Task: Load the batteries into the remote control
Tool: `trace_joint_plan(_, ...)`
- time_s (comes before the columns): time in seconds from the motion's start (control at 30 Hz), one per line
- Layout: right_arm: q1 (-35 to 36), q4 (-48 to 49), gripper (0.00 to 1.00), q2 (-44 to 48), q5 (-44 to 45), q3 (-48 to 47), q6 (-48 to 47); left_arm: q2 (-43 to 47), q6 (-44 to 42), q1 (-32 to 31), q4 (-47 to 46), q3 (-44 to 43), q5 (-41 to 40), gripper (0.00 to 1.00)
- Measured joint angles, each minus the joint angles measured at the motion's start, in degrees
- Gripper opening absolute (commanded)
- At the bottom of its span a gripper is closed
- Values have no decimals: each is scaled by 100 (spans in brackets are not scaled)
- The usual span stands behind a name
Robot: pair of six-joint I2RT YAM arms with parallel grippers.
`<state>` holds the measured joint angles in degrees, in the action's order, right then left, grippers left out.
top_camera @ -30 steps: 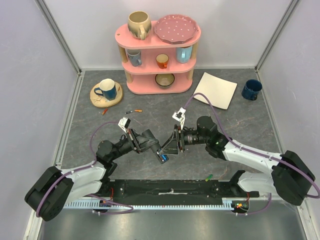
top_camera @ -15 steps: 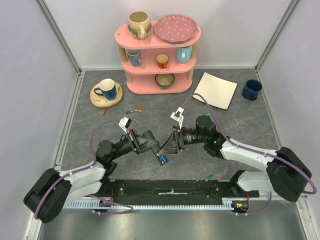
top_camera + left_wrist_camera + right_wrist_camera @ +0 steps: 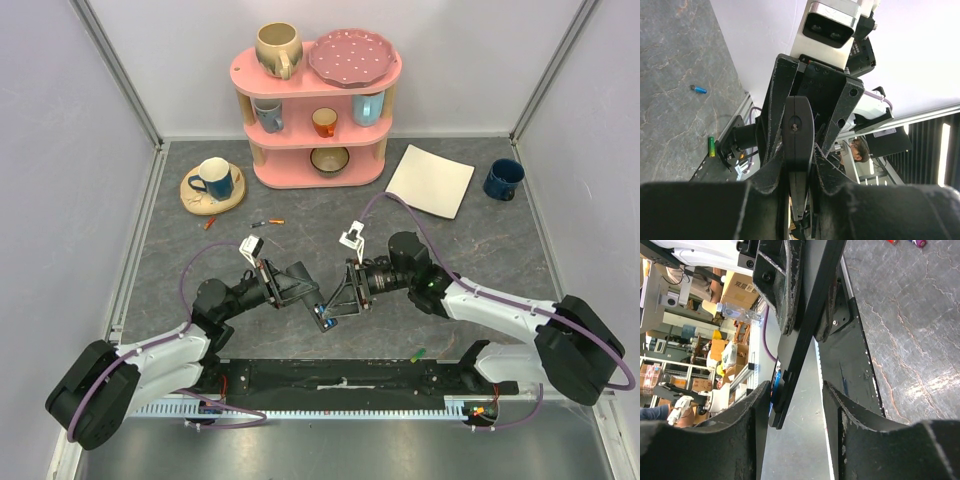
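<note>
Remote control [image 3: 805, 330] is held in the air above the middle of the table [image 3: 480, 250], between both arms. A blue battery [image 3: 325, 319] sits at its lower end. Left gripper [image 3: 314, 285] is clenched on the remote control. Right gripper [image 3: 338, 303] has its jaws parted, straddling the remote's end, with one finger [image 3: 840, 405] clear of it. A green battery [image 3: 417, 354] lies near the base rail. Two more batteries [image 3: 268, 222] lie in front of the pink shelf [image 3: 318, 105].
</note>
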<state>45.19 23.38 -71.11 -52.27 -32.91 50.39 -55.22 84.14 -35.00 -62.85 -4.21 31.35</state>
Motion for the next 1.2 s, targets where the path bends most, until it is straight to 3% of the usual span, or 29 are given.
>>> trace_joint_plan(0.2, 2, -79, 40, -70, -39, -2, -20, 7, -116, 0, 168, -2, -35, 2)
trace_joint_plan(0.33, 0, -114, 39, -109, -44, -4, -46, 11, -181, 0, 306, -2, -74, 2)
trace_joint_plan(0.43, 2, -151, 58, -120, -35, -17, -66, 11, -197, 0, 337, -2, -76, 2)
trace_joint_plan(0.53, 0, -258, 70, -122, 13, -24, -96, 33, -197, -2, 315, -2, -81, 2)
trace_joint_plan(0.77, -76, -868, 85, -50, 144, -313, -308, 63, -243, 0, 321, -2, -101, 2)
trace_joint_plan(0.93, -531, -1759, 88, 332, 219, -914, -813, 63, -337, -2, 328, -2, -103, 2)
trace_joint_plan(1.03, -951, -2793, 83, 649, 1016, -1545, -1515, 63, -393, -2, 343, -2, -103, 2)
trace_joint_plan(1.13, -1062, -3580, 70, 728, 2636, -2031, -2059, 111, -431, 0, 372, 46, -107, 2)
trace_joint_plan(1.2, -1064, -3923, 68, 573, 3569, -2087, -2284, 212, -439, 0, 398, 101, -109, 2)
